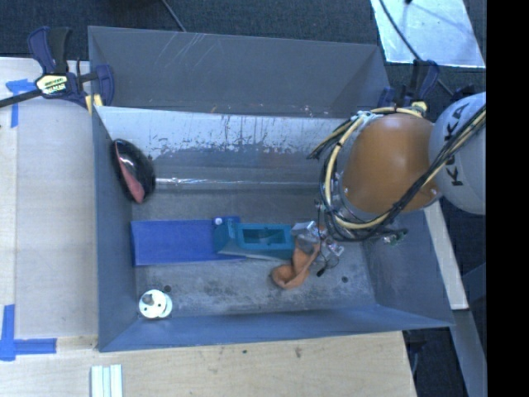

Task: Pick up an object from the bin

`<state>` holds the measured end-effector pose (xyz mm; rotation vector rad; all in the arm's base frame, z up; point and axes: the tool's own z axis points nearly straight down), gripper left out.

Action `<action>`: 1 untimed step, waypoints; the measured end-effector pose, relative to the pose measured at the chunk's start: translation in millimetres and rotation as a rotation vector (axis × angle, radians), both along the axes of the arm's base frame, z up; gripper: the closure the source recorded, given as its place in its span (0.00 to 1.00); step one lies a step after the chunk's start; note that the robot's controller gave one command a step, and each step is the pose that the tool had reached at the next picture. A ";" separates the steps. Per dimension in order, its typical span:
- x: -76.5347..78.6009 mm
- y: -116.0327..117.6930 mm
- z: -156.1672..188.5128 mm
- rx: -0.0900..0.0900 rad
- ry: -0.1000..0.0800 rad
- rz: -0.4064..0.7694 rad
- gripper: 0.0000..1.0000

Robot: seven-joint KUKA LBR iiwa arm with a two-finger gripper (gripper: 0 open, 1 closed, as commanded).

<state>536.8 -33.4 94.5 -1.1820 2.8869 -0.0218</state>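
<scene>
Orange-brown curved lump [289, 275] lying on bin [248, 292] floor, right of centre, near front wall

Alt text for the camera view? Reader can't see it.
The arm's gripper is down in the grey bin, right of centre, at a small orange-brown curved piece. Left of it lie a teal plastic part and a flat blue block; a dark club-like head sits far left, a small white round thing near the front-left corner.
</scene>
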 end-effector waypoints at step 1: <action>-1.8 0.9 3.3 0.003 0.014 0.001 1.00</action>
